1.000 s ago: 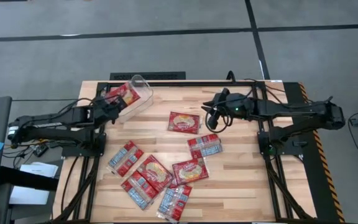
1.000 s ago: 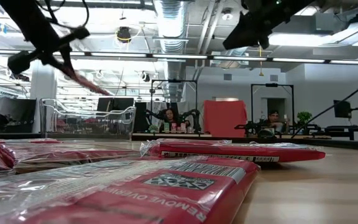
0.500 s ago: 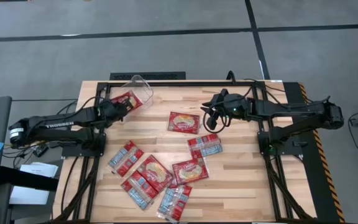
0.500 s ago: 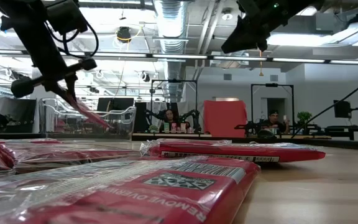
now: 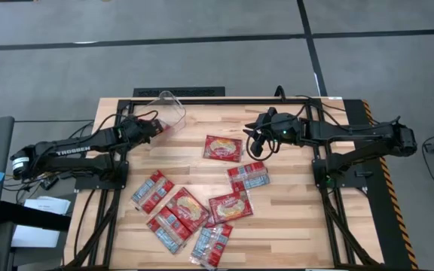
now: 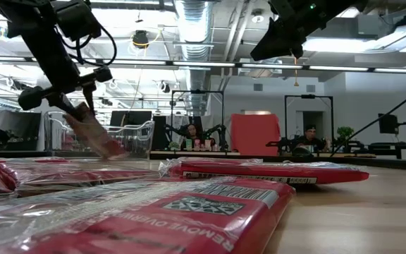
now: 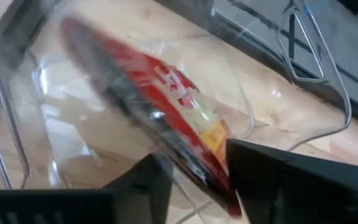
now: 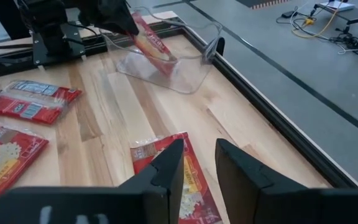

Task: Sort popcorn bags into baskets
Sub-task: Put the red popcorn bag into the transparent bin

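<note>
A: Upper left of the high view: the clear bin (image 5: 169, 113) takes a packet (image 7: 166, 93) pinched in the left gripper (image 5: 151, 129). Lower it flat, then release.

B: It's red, tilted. The right gripper (image 8: 194, 163) waits upper centre, fingers slightly parted, empty.

The nearest packet (image 6: 189, 215), in the low view, carries upside-down white lettering; "REMOVE OVERW…" can be made out before the wrap cuts it off, beside a small square code. In the high view the left arm (image 5: 70, 149) bears white capitals, "TROSSEN", well behind its gripper. In the right wrist view a packet (image 8: 2, 158) off to the side of the right fingers shows white script ending in "…acher", the rest of the brand word unreadable.
</note>
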